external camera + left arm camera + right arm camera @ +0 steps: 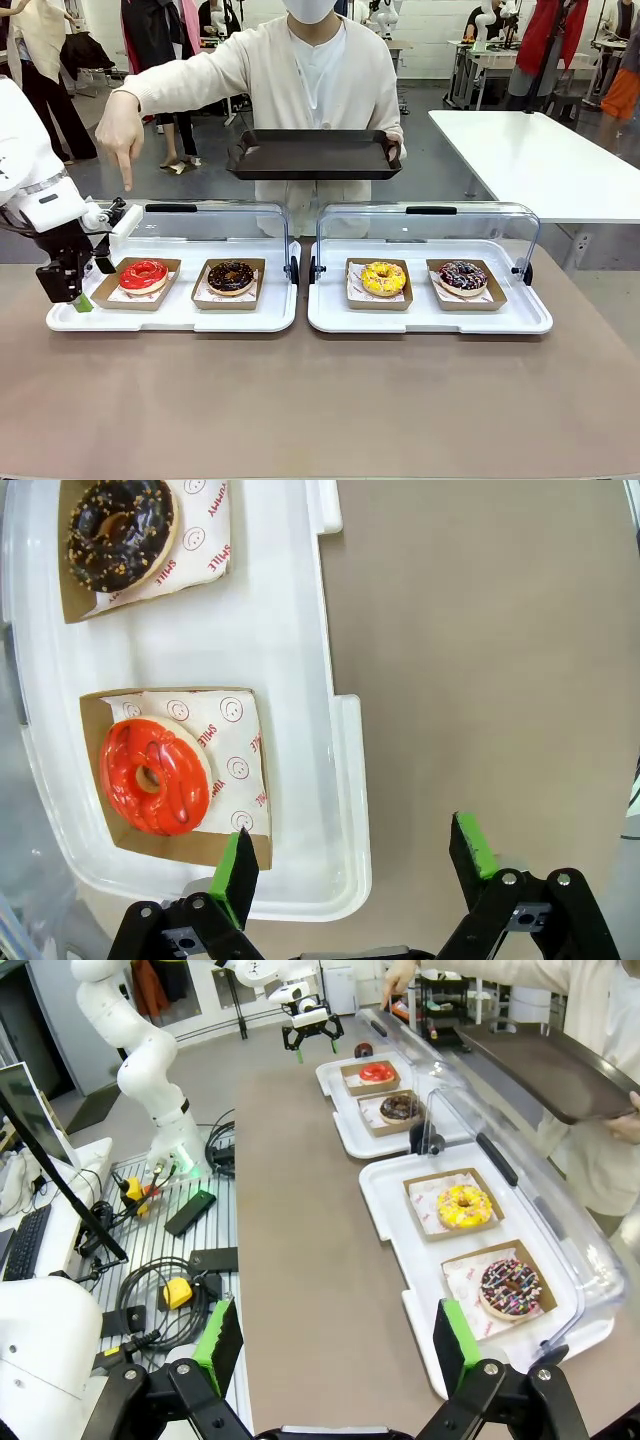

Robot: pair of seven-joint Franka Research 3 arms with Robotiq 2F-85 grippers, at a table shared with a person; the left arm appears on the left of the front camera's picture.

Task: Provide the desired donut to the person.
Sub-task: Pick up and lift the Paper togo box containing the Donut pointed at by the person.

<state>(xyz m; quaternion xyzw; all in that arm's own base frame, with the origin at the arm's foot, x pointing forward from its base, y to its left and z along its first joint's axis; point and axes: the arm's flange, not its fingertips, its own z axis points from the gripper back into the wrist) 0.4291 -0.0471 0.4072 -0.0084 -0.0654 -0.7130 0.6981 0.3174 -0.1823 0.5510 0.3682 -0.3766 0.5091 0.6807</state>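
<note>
Red icing marks the donut [155, 775] lying in a brown paper boat just ahead of my left gripper [352, 845]. The gripper hangs spread wide with nothing between its fingers. One green pad [238, 872] sits over the near corner of that boat and the other over the bare desk [480, 660], so the rim of the white tray [345, 780] runs between them. Farther ahead on the same tray lies a chocolate donut with nut crumbs [120, 532]. Above and just beyond this gripper, the person [310, 80] points an index finger straight down from one hand [122, 135] towards the red donut's end of the tray, and holds a dark serving tray [312, 155] with the other. My right gripper [337, 1320] is also released and empty above the desk. A sprinkled chocolate donut [510, 1288] lies just ahead of one of its fingers, with a yellow donut [464, 1205] beyond it.
</note>
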